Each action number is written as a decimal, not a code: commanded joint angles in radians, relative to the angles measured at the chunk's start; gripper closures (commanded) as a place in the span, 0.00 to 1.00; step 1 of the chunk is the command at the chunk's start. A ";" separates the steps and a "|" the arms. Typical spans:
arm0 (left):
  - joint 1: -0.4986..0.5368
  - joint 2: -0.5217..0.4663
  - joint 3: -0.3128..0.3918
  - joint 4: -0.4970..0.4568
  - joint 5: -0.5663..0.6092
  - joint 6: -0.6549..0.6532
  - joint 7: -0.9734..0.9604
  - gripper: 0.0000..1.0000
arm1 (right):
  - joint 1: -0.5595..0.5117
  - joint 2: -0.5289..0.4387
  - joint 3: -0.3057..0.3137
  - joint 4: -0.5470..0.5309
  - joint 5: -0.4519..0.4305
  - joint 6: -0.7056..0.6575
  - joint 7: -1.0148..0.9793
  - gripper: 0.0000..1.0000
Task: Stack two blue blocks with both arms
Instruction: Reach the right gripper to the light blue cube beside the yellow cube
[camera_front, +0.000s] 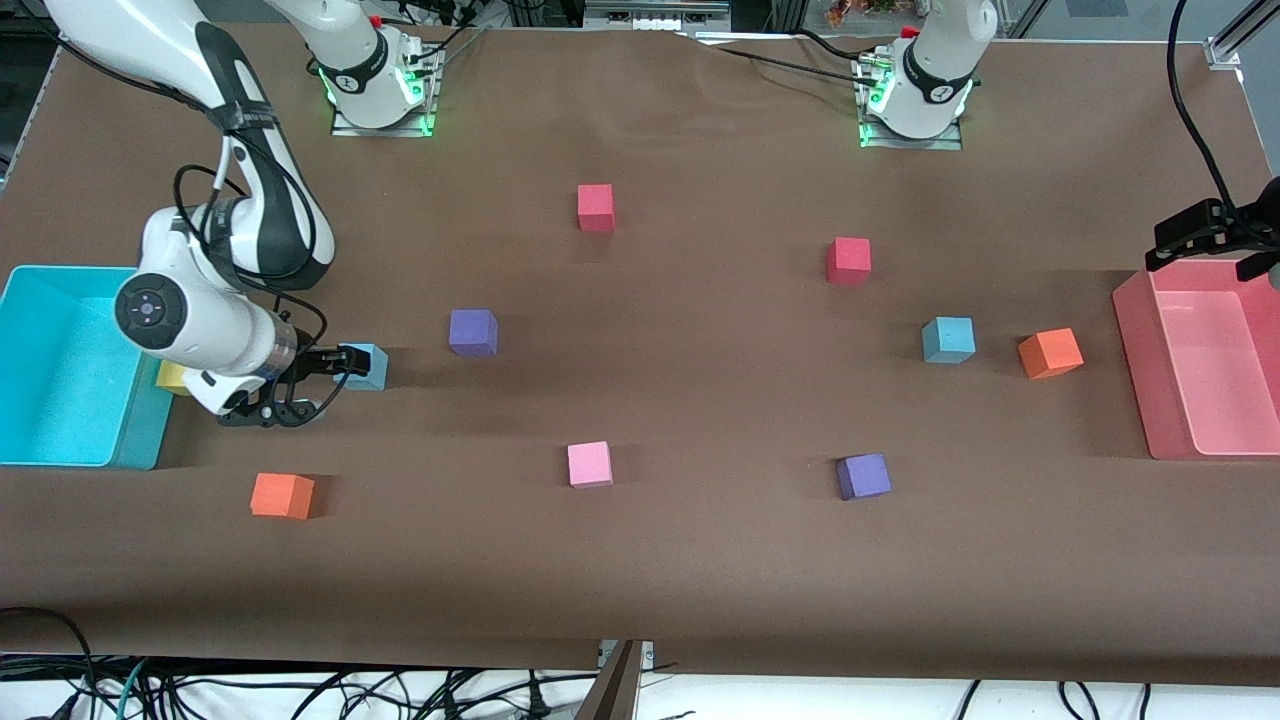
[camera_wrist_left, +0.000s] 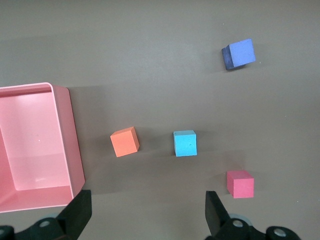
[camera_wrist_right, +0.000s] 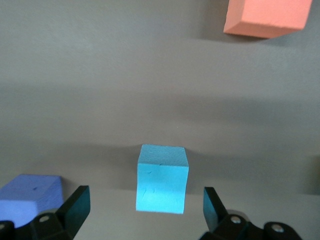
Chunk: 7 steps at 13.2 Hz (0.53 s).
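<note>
One blue block lies on the brown table toward the right arm's end, near the cyan bin. My right gripper hangs low over it, open. In the right wrist view this block sits between the spread fingertips, and the gripper does not touch it. The other blue block lies toward the left arm's end, beside an orange cube. My left gripper hovers high over the pink bin's edge. It stands open and empty, with that block far below it.
The cyan bin and a half-hidden yellow cube sit by the right arm. The pink bin stands at the left arm's end. Scattered cubes: red, purple, pink, orange.
</note>
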 joint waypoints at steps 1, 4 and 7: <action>0.006 0.008 -0.007 0.015 -0.009 -0.002 -0.006 0.00 | 0.001 -0.008 -0.004 -0.064 -0.013 0.071 0.011 0.00; 0.006 0.009 -0.007 0.015 -0.009 -0.002 -0.006 0.00 | -0.002 0.047 -0.005 -0.066 -0.013 0.114 0.011 0.00; 0.006 0.009 -0.007 0.015 -0.009 -0.002 -0.006 0.00 | 0.000 0.090 -0.005 -0.057 -0.015 0.139 0.009 0.00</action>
